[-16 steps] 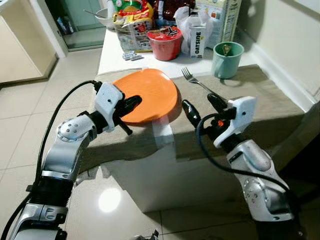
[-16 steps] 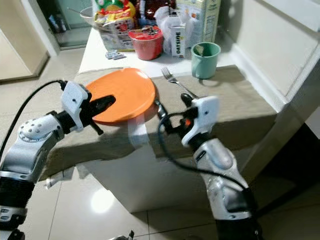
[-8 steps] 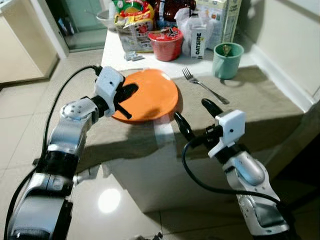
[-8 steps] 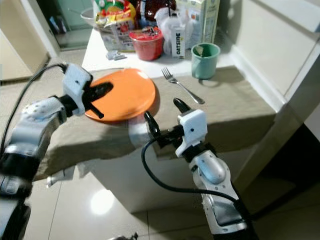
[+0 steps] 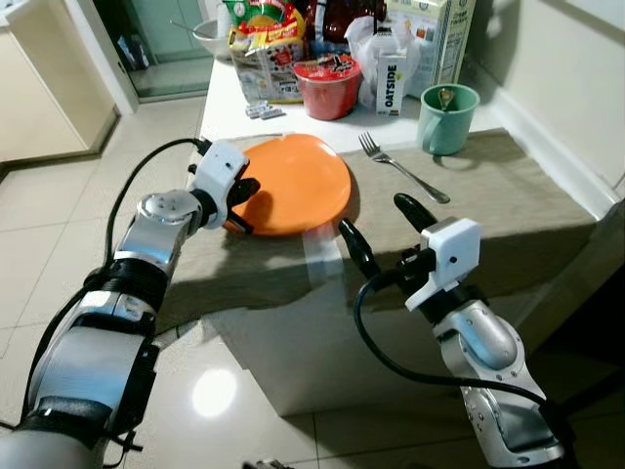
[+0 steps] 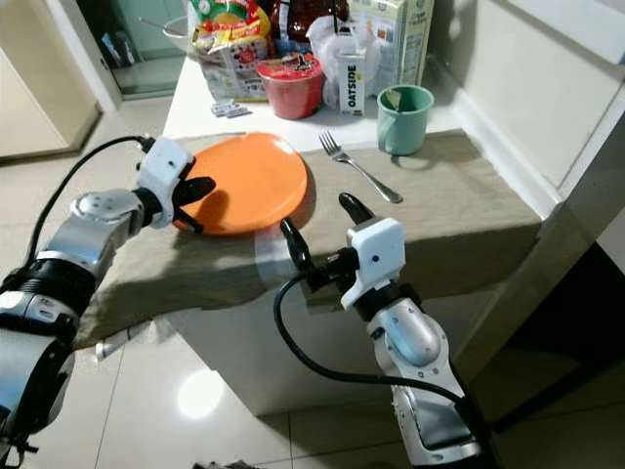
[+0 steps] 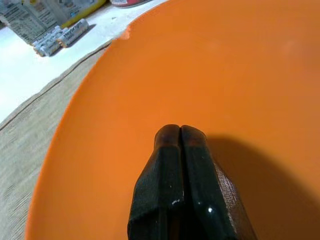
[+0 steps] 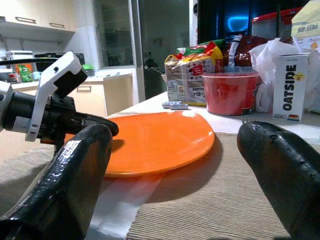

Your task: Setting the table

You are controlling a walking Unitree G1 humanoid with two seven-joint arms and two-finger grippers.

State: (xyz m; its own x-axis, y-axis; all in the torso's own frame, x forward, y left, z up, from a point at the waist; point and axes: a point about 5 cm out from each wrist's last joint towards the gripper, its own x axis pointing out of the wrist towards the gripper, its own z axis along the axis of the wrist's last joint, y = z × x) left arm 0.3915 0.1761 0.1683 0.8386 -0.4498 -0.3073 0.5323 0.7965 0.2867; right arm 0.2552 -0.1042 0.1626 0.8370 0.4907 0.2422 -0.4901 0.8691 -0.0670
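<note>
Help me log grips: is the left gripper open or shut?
Shut: the left gripper's two black fingertips press together over the orange plate.

My views are evenly lit and sharp, a lamp glares off the floor [image 5: 213,389], and my right tool [image 8: 175,180] shows clearly.

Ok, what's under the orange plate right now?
The orange plate lies on the beige table runner. The left pincer is at its rim, shut. What lies beneath the plate's middle is covered.
</note>
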